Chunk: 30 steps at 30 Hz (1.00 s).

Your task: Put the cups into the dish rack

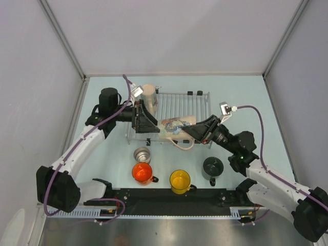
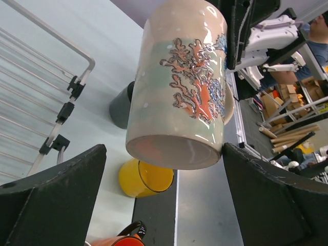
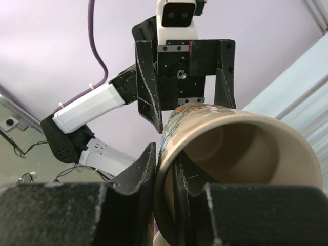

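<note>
As the right claw (image 3: pixel 165 177) is clamped on the rim of a beige coral-print mug (image 1: pixel 174 126), one finger inside the mouth and one outside, we see the mug lying sideways with its base pointing away from that claw. At the base the left claw (image 1: pixel 147 122) stands wide apart, a finger on each side, not closed on it. Below both claws is the dish rack (image 1: pixel 179 105); the mug is held clear of it. Beyond the left claw, on the rack's far corner, is a second beige mug (image 1: pixel 148 95). Nearer than the claws, on the table (image 1: pixel 236 97) and off the rack, are a steel cup (image 1: pixel 142 154), orange mug (image 1: pixel 142 172), yellow mug (image 1: pixel 180 180) and dark grey mug (image 1: pixel 212 166).
</note>
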Motion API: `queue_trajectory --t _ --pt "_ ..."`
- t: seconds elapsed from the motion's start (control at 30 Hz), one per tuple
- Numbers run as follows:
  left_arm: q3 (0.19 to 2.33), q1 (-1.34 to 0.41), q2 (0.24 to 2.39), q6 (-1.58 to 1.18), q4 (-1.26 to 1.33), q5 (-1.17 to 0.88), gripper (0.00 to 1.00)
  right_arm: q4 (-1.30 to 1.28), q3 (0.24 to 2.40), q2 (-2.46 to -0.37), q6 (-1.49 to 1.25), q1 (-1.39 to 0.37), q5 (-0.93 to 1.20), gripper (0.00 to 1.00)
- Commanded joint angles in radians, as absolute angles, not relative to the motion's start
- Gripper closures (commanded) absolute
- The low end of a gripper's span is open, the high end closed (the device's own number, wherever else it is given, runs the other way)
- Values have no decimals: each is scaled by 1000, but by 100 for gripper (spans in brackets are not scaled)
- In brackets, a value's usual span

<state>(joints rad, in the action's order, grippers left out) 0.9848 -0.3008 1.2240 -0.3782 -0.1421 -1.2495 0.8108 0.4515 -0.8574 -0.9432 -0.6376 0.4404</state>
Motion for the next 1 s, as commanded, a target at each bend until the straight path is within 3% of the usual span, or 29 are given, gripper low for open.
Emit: queue_trajectory --t 0.0,0.23,0.67,0.73,0.77,0.83,0.87,0.93,0.97 --pt "963 -311 1207 -403 -94 -1312 0 1287 460 -894 -1038 -637 423 100" --pt "934 -350 1201 -436 -71 -1307 0 1577 475 -1100 -1132 -640 420 100" --pt "893 -362 1157 -532 44 -1310 2 1585 509 -1147 -945 -690 384 100" --pt "891 -371 1157 -543 61 -1309 12 1591 515 -1166 -930 -709 370 100" --pt "891 -373 1160 -551 70 -1315 25 1592 515 -1183 -924 -716 365 100" --pt "896 -376 1164 -571 100 -1321 40 1594 511 -1198 -890 -736 348 100" --pt "900 -376 1167 -577 106 -1324 53 1592 508 -1210 -876 -758 341 100" --pt "922 -377 1167 -581 109 -1327 66 1592 506 -1229 -858 -776 330 100" --pt "934 -377 1167 -583 109 -1330 80 1594 508 -1251 -856 -787 333 100"
